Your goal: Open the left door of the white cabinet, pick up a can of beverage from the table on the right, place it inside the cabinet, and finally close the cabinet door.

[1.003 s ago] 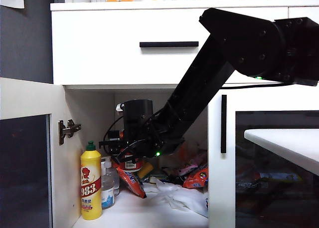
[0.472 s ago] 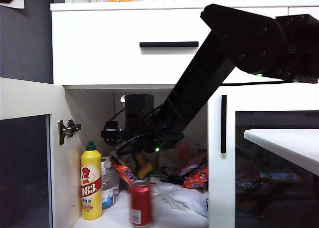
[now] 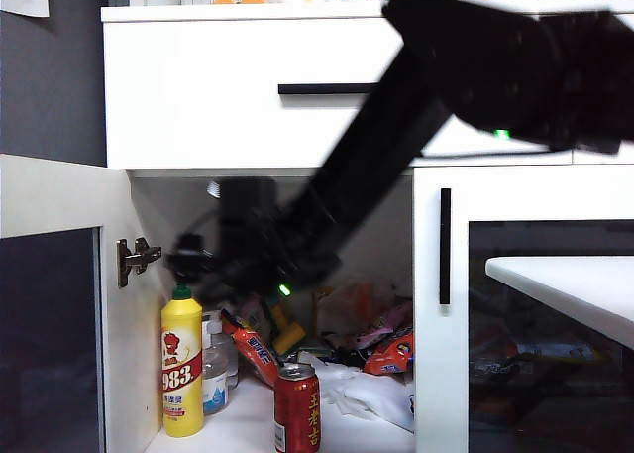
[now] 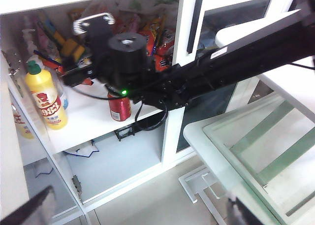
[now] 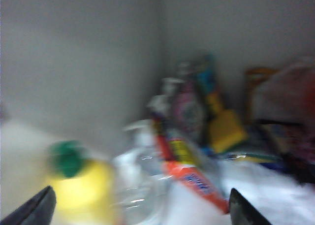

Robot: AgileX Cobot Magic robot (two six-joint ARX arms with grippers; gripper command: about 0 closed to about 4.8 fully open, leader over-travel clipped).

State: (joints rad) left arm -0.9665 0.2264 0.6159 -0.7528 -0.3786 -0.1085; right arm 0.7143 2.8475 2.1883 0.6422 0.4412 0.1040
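can of beverage [image 3: 296, 408] in white cabinet [image 3: 248, 86], both grippers open

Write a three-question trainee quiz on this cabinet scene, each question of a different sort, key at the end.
1. True or false: the can of beverage stands upright on the shelf of the white cabinet, free of both grippers.
2. Multiple choice: the yellow bottle with the green cap stands A) on the table, B) inside the cabinet near the left door hinge side, C) on top of the cabinet.
3. Fill in: the right gripper is inside the cabinet with jaws ____; the left gripper is outside, looking on, also open.

Key: 1 true; 2 B; 3 open.
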